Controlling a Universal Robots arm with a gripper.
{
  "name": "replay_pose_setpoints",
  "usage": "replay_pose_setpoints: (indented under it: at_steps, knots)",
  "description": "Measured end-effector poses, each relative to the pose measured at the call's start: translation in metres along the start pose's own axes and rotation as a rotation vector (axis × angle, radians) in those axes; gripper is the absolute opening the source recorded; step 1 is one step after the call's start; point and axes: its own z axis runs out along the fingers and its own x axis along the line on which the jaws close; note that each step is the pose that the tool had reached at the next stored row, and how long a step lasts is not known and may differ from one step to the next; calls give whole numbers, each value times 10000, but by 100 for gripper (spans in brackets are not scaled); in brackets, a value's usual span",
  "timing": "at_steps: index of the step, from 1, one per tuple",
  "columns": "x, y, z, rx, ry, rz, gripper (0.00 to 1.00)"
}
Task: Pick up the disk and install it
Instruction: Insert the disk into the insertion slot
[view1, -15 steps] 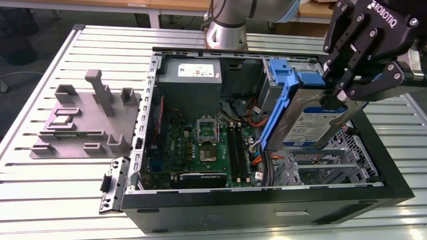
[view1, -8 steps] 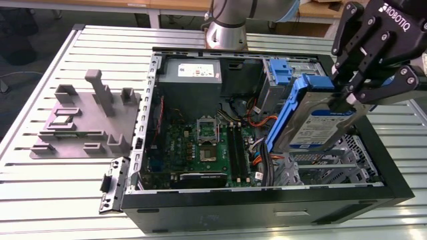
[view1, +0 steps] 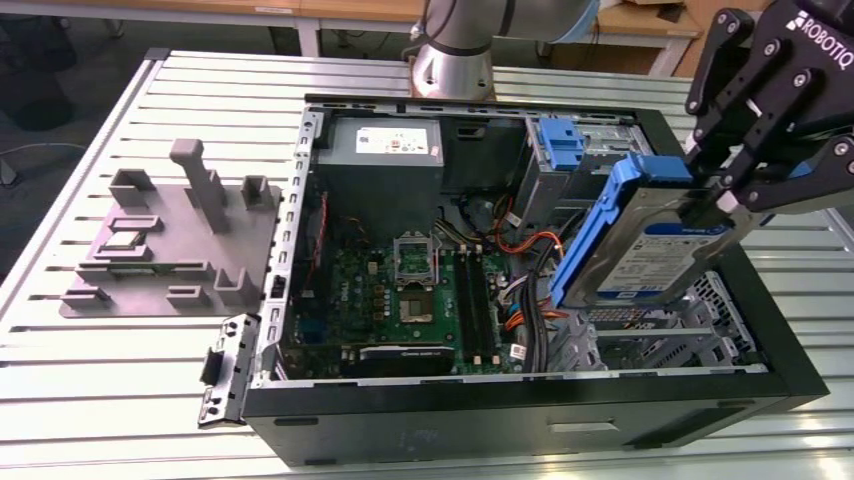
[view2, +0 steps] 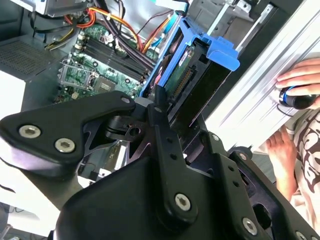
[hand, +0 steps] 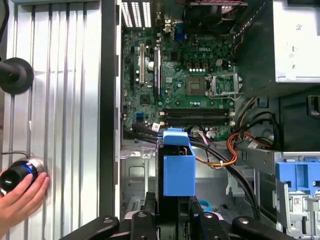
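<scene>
Lettering on end effector (view1: 703, 205), label on disk (view1: 651, 245)

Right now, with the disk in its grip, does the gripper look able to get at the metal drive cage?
Probably yes. The gripper, shut on the disk, holds it tilted above the metal drive cage, and the case is open. The cables lie beside the cage, not across it, it seems.

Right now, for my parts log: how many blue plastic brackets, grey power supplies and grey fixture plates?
Blue plastic brackets: 2, one on the silver-grey disk
Grey boxy power supply: 1
Grey fixture plate: 1
Total: 4
</scene>
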Motion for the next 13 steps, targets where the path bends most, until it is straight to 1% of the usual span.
replay_pose_setpoints:
  at_steps: [4,7,13]
  knots:
    - [20,-52,-2,0,0,1,35]
    - [52,-87,-3,0,0,0,35]
    - [132,-118,-6,0,0,0,35]
